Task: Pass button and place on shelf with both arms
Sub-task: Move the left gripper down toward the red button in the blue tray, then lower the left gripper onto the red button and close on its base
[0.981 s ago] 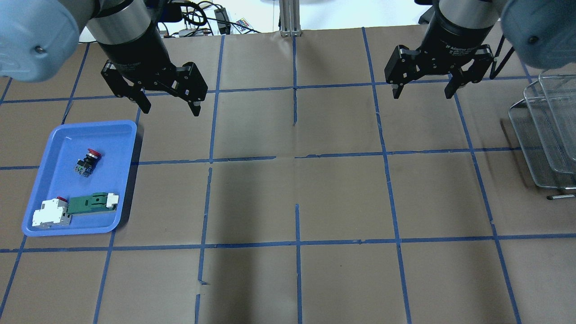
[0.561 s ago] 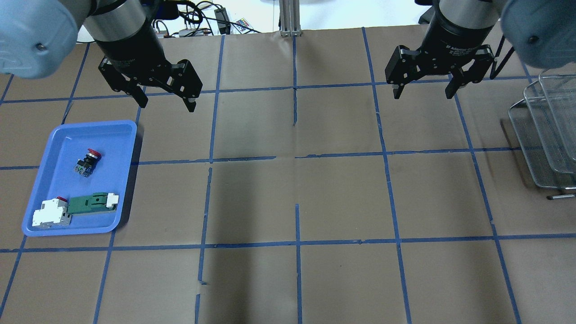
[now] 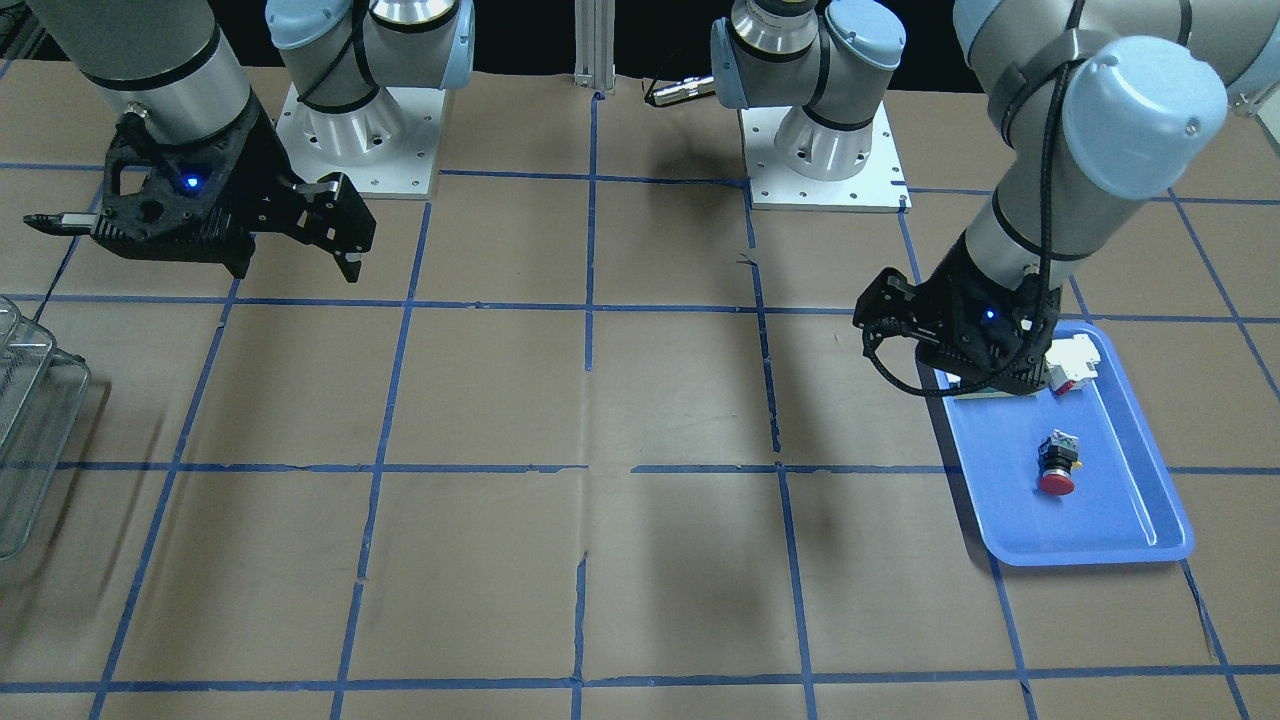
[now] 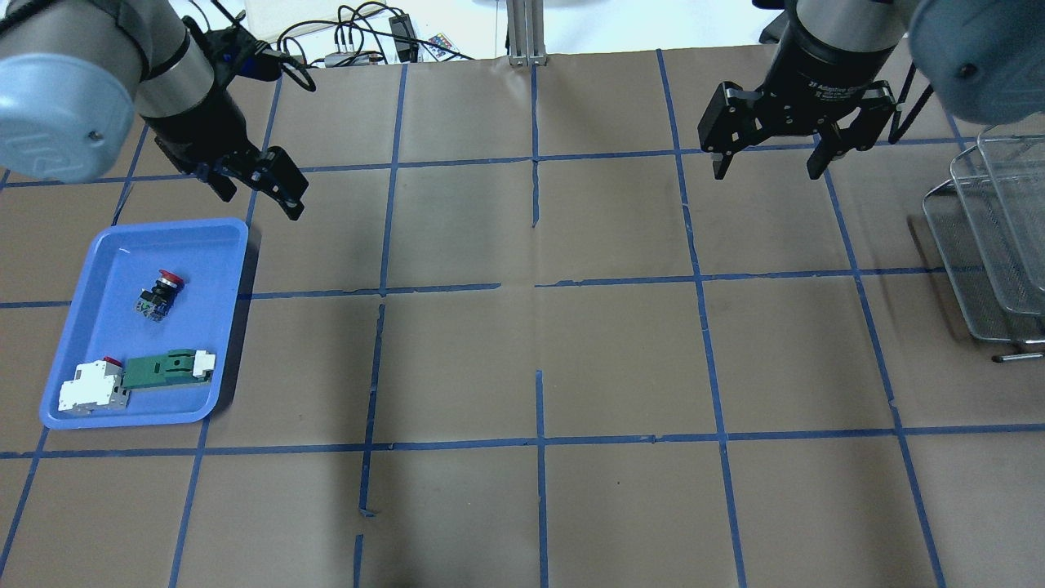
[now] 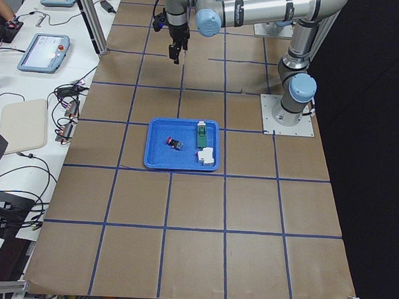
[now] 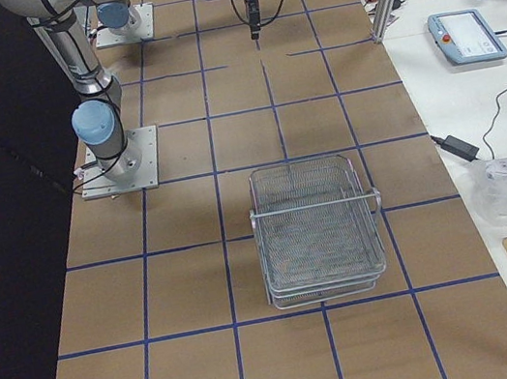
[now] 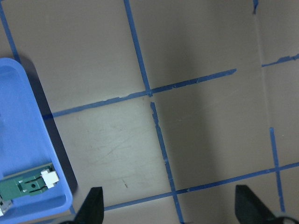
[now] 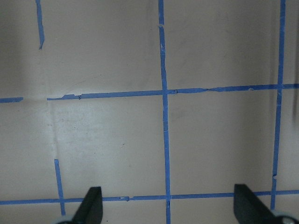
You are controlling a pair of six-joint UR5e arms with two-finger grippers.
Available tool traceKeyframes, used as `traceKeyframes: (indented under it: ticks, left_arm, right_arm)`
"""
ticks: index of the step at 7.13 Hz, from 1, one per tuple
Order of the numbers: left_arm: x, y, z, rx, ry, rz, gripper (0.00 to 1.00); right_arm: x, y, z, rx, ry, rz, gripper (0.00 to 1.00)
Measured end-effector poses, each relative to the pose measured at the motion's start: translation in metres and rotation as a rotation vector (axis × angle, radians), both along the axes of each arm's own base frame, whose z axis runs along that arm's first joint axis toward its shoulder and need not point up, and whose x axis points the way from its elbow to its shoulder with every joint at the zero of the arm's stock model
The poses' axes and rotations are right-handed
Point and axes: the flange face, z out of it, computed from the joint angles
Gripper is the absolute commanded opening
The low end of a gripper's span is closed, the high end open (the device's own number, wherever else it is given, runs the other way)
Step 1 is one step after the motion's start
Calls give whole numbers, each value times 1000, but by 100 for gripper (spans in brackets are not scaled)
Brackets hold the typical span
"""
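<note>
The button (image 4: 162, 292), with a red cap on a black body, lies on its side in the blue tray (image 4: 114, 261); it also shows in the front-facing view (image 3: 1057, 467). My left gripper (image 4: 260, 201) is open and empty. It hangs above the table by the tray's far right corner, apart from the button. Its wrist view (image 7: 170, 207) shows the tray's edge, the green-and-white part in the tray and bare table. My right gripper (image 4: 767, 173) is open and empty, above the table left of the wire shelf (image 4: 992, 245). The shelf stands empty in the exterior right view (image 6: 318, 232).
In the tray's near end lie a white-and-red block (image 4: 90, 388) and a green-and-white flat part (image 4: 167, 367). The table is brown paper with blue tape lines. Cables lie beyond the far edge (image 4: 351, 37).
My left arm has swung left and back toward the tray's far corner, with the gripper still open. The right arm and the button have not moved.
</note>
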Motion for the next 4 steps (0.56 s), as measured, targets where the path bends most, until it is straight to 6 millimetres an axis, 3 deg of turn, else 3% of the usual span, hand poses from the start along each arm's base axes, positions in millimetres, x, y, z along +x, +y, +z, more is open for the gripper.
traceKeyframes:
  ticks: [4]
  left_arm:
    - [135,-16,-94,-28,4,-155,100]
  right_arm:
    - [-1,1,0,2,2,1,100]
